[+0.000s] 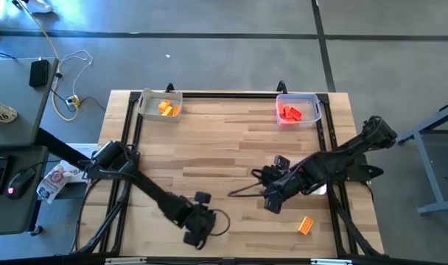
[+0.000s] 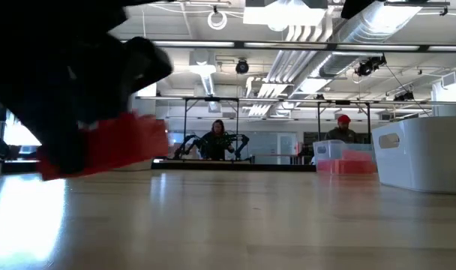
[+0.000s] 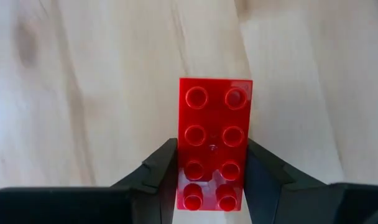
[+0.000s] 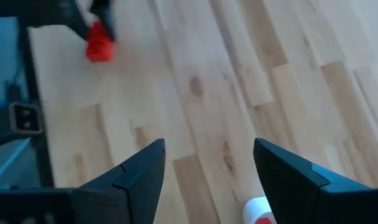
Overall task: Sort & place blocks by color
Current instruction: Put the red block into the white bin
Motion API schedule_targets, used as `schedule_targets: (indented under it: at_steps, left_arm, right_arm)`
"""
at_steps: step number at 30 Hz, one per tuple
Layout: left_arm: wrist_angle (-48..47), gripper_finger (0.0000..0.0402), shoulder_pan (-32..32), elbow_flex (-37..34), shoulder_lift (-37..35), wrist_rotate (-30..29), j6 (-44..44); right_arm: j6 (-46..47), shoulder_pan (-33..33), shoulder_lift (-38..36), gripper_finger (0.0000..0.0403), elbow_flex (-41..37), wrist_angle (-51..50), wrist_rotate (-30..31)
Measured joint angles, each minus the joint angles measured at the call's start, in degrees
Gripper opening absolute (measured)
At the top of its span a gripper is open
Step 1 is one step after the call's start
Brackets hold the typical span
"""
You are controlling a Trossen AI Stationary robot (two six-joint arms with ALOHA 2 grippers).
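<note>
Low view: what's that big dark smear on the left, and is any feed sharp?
Low view: the left gripper sits close to the lens, a blurred dark mass with a smeared red brick. Left wrist view: the brick is crisp between the fingers. Right wrist view: soft, motion-blurred.

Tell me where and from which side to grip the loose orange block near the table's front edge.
Grip the orange block across its two long sides, coming straight down from above. It lies alone on bare table, skewed to the edges, so turn the wrist to match. The open right gripper is nearest.

place: robotics lab, open-plan
evidence: exposed ceiling ducts [image 2: 363, 26], concrete floor [image 1: 231, 62], another robot rig [image 2: 213, 142], seated people [image 2: 339, 131], keyboard and mouse [image 1: 14, 182] alongside desk [image 1: 224, 140]
</note>
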Motion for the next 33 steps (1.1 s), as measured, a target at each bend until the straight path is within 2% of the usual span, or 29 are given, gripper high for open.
schedule_targets:
  at_steps: [4, 14, 22, 33]
  left_arm:
    - [1.86, 0.0115, 2.85, 2.13, -0.06, -0.72, 2.83]
    - [9.11, 0.0116, 8.23, 8.40, -0.11, -9.93, 6.24]
    - [12.91, 0.0117, 10.45, 9.90, -0.11, -12.24, 6.46]
    - [20.03, 0.0117, 10.27, 9.90, -0.11, -14.76, 7.27]
  right_arm:
    - [-3.18, 1.25, 0.23, 0.0231, 0.00, 1.06, -0.27]
    - [-15.41, 2.77, 2.48, 0.0231, -0.04, 3.90, -0.16]
    - [-23.72, 3.23, 5.51, 0.0231, -0.04, 7.98, -1.53]
    - [-22.45, 3.21, 6.35, 0.0231, -0.04, 11.60, -0.71]
